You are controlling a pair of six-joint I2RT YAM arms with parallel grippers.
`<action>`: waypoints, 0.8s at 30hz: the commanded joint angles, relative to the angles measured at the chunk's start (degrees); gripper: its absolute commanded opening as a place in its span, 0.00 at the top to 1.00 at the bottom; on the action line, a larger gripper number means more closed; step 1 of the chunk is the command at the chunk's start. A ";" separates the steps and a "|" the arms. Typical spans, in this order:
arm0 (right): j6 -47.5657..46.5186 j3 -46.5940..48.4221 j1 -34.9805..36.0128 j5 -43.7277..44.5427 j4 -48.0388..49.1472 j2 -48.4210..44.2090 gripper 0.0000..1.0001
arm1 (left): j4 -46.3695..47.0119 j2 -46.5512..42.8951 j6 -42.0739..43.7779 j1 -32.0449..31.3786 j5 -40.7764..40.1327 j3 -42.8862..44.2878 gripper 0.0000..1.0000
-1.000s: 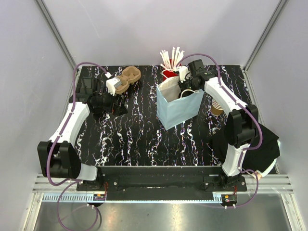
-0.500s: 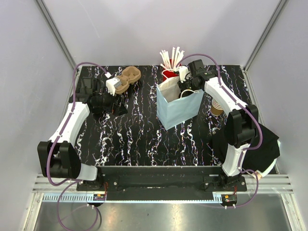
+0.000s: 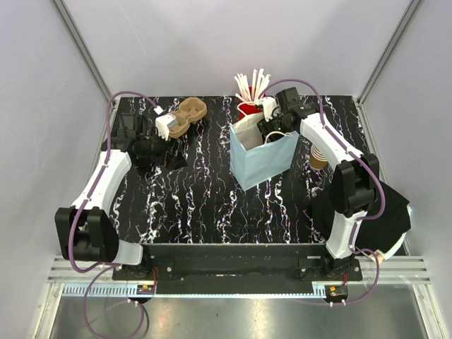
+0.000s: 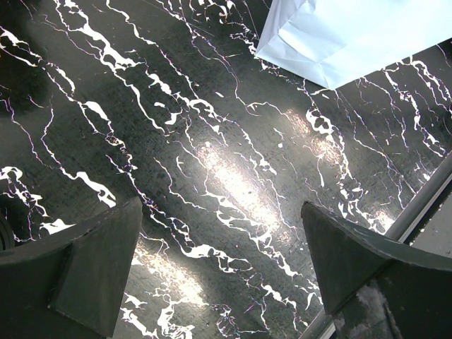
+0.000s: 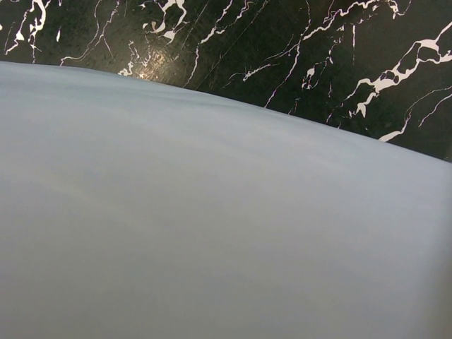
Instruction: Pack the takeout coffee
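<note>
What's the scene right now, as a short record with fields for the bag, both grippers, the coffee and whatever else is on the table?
bag: pale blue paper, upright, mouth open
right gripper: at the bag's mouth; jaws not discernible
left gripper: open, empty, over bare table
takeout coffee: not visible in any view
red cup: holds white sticks, behind the bag
stack of brown cups: right of the bag
brown cup carrier: far left of the table
</note>
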 commanded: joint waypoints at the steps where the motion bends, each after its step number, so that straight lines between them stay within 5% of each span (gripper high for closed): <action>1: -0.25 -0.24 -0.46 1.24 -2.30 -2.27 0.43 | 2.81 -1.39 -0.10 0.44 2.33 -0.25 0.01; 14: -0.51 2.30 -0.46 1.77 -5.20 -3.67 0.11 | 2.73 -1.21 -0.19 0.52 2.33 -0.07 0.01; 24: -0.42 6.17 -0.37 1.86 -7.75 -5.52 0.00 | 2.73 -1.21 -0.19 0.52 2.42 -0.07 0.01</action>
